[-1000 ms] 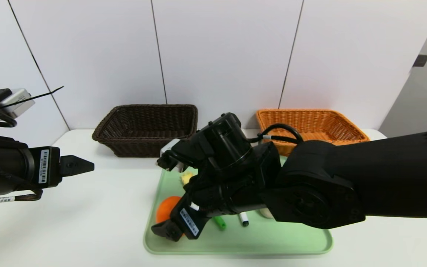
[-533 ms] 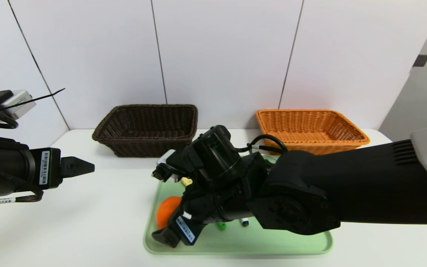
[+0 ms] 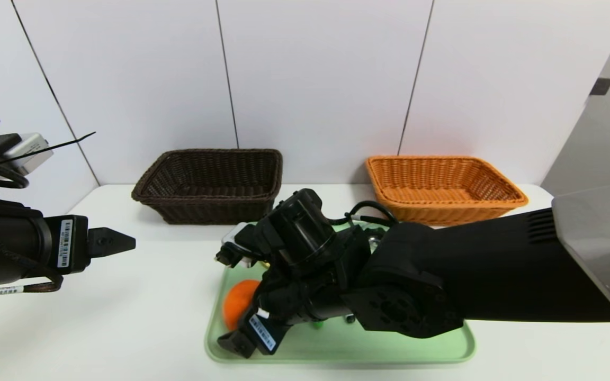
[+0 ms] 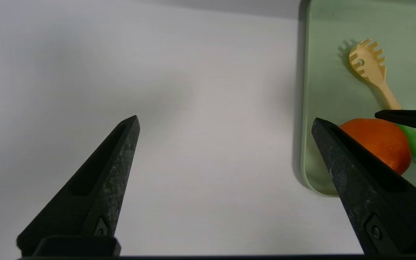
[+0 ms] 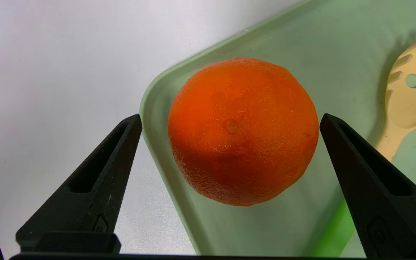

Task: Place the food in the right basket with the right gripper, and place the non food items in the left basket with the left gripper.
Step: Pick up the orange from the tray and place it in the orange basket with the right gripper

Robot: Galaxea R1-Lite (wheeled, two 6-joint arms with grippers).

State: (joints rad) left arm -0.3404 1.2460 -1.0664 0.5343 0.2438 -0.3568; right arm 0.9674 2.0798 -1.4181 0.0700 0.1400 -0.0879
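Right gripper [image 5: 229, 122]: jaws spread wide, holding nothing; it hangs low over the near-left corner of the tray, one finger on either side of the orange, and a gap shows between each fingertip and the fruit.
Orange [image 5: 242, 131]: lies on the tray just inside its rounded corner, between the right gripper's fingers but not touched by them.
Tray [image 3: 337, 352]: pale green, on the white table [image 3: 125, 317] in front of the two baskets.
Pasta spoon [image 4: 370, 70]: cream-coloured at the head, lying on the tray just beyond the orange.
Green handle of the pasta spoon: on the tray beside the orange, mostly hidden by it and by the arm.
Left gripper [image 4: 226, 122]: jaws wide apart, empty, held above bare table to the left of the tray.
Left basket [image 3: 209, 182]: dark brown wicker, at the back of the table against the wall.
Right basket [image 3: 442, 185]: orange wicker, at the back on the right, well apart from the orange.
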